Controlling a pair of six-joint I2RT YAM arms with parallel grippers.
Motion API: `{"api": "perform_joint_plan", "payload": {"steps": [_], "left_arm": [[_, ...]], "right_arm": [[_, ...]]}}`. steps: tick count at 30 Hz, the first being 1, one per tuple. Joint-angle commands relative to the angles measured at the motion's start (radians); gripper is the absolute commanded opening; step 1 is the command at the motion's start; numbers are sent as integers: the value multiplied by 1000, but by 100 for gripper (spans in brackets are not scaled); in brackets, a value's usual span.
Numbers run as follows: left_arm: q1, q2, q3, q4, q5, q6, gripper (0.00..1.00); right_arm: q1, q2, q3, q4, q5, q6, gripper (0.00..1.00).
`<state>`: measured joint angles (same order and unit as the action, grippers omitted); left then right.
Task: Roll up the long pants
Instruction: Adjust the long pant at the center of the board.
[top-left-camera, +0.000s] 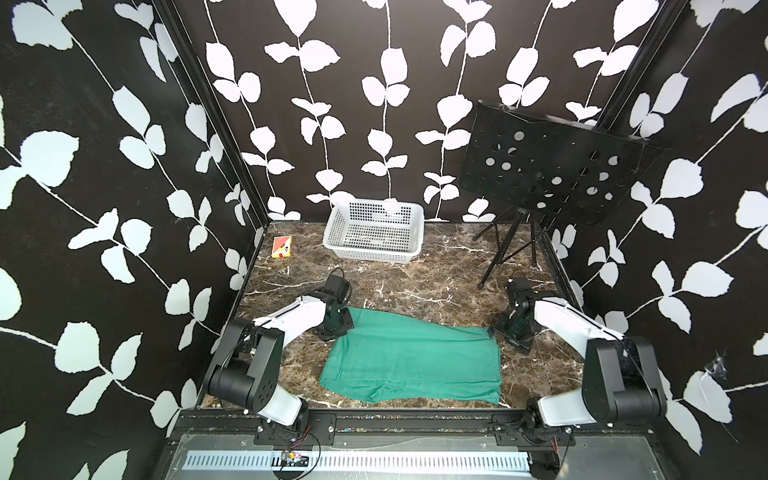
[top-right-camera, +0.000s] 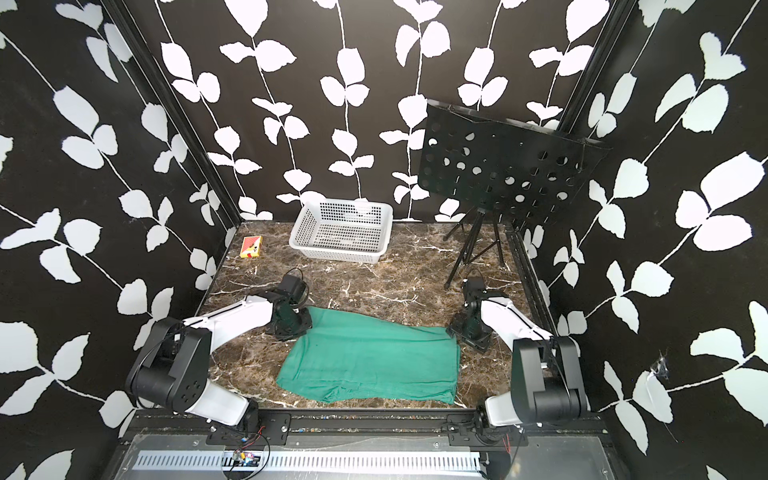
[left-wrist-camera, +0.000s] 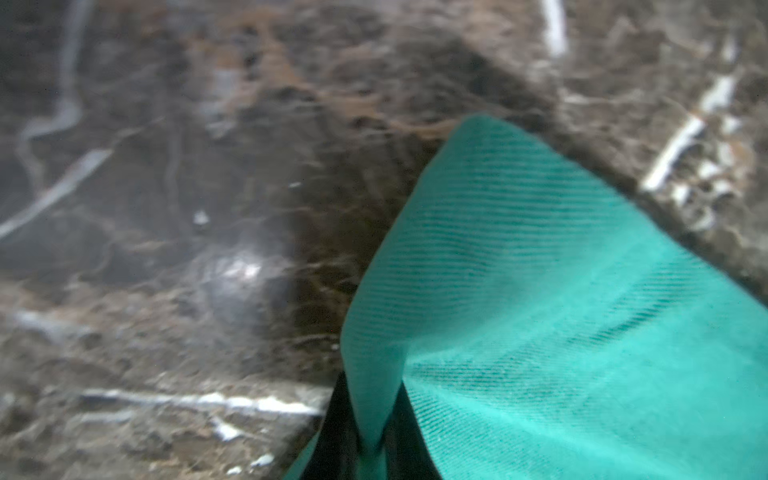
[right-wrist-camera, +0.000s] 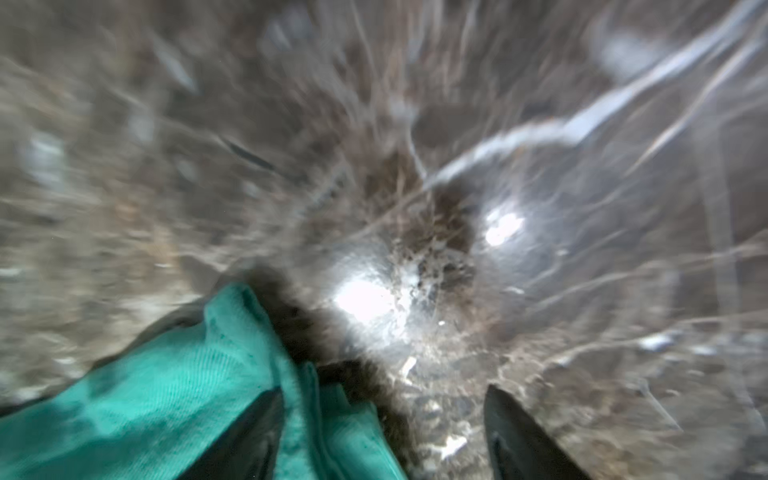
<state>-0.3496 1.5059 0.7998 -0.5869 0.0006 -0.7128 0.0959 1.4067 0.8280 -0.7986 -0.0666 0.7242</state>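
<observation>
The long pants (top-left-camera: 415, 357) (top-right-camera: 370, 359) lie folded into a teal-green rectangle on the near middle of the marble table (top-left-camera: 415, 291). My left gripper (top-left-camera: 337, 328) (top-right-camera: 291, 326) points down at their far left corner. In the left wrist view the left gripper (left-wrist-camera: 374, 440) is shut on a raised pinch of the pants (left-wrist-camera: 561, 311). My right gripper (top-left-camera: 511, 332) (top-right-camera: 469, 332) is at the far right corner. In the blurred right wrist view the right gripper (right-wrist-camera: 382, 432) stands open, and the pants' corner (right-wrist-camera: 187, 386) lies beneath one finger and partly in the gap.
A white plastic basket (top-left-camera: 374, 237) stands at the back of the table. A small red and yellow box (top-left-camera: 281, 247) lies at the back left. A black perforated music stand (top-left-camera: 552, 166) rises at the back right, its tripod legs (top-left-camera: 505, 253) close behind my right arm.
</observation>
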Motion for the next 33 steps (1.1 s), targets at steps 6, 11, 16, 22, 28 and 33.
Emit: {"api": "perform_joint_plan", "payload": {"steps": [6,11,16,22,28,33], "left_arm": [[18,-75,-31,-71,-104,-52,51],[21,-112,-22,-67,-102,-44,67],[35,-127,-5,-81,-89,-37,73],[52,-218,-1,-159,-141,-69,73],[58,-315,10,-211,-167,-48,74],[58,-341,38,-164,-49,-20,72]], "right_arm": [[9,-263,-78,-156,-154,-2,92],[54,-338,-213,-86,-272,64,64],[117,-323,-298,5,-214,155,43],[118,-145,-225,112,-141,88,21],[127,106,24,222,-108,20,0],[159,355,321,228,-112,-60,0]]}}
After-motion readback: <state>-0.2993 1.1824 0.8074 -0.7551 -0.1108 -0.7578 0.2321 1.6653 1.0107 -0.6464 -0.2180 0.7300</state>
